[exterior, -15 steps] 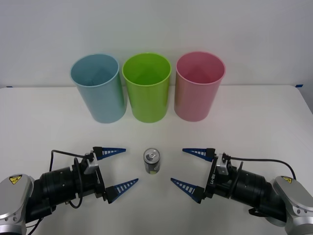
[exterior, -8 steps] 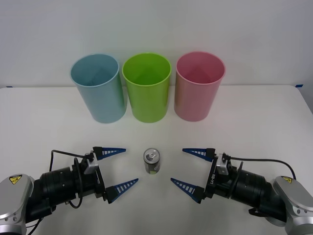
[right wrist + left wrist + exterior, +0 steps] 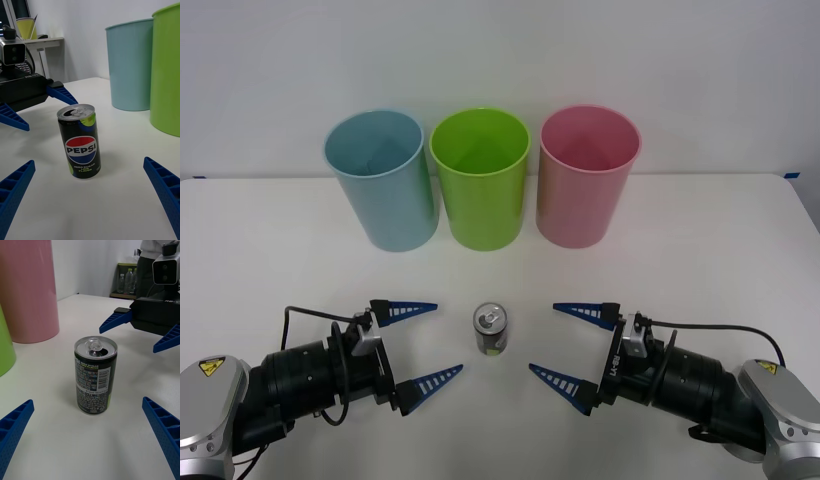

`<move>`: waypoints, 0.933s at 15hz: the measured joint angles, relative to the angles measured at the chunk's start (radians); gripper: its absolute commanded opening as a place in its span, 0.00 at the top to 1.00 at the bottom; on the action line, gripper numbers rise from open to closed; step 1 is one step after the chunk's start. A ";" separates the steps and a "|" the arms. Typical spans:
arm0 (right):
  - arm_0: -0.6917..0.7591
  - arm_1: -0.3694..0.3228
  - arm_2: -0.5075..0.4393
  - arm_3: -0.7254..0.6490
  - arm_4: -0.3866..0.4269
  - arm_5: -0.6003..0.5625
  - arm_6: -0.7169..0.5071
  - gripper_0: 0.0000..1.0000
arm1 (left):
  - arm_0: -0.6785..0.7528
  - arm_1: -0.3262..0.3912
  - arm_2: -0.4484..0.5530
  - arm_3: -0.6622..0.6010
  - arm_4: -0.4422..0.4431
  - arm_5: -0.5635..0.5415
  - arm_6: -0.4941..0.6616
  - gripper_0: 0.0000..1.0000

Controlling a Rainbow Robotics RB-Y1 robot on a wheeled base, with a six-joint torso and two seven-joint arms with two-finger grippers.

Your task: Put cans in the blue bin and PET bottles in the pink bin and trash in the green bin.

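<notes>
Nothing has moved over the last second: from the front, your left end effector [image 3: 418, 347] and right end effector [image 3: 571, 347] flank the can [image 3: 491, 331], both spread wide. Each wrist view shows it upright on the desk [image 3: 56, 360], ungrasped; sorting hasn't begun.

Opened dark can [image 3: 491, 330] upright, near blue bin [image 3: 382, 181], green bin [image 3: 481, 179], pink bin [image 3: 585, 177]

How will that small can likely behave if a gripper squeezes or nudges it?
The can stands upright on a narrow base, so a sideways nudge may tip it and let it roll. Its tab is open, so it is probably light. The thin, glossy wall may dent or slip.
</notes>
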 measured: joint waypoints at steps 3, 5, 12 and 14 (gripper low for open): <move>0.000 0.000 0.000 0.000 0.000 0.000 0.000 0.00 | 0.000 0.000 0.000 0.000 0.000 0.000 0.000 0.00; 0.000 0.000 0.000 0.000 0.000 0.000 0.000 0.00 | 0.004 -0.007 0.008 0.001 0.001 0.000 0.000 0.00; 0.000 0.000 0.000 0.000 0.000 0.000 0.000 0.00 | 0.009 -0.006 0.041 -0.013 0.006 -0.030 0.008 0.00; 0.000 0.000 0.000 0.000 0.000 0.000 0.000 0.00 | 0.009 0.012 0.043 -0.016 0.007 -0.043 0.015 0.00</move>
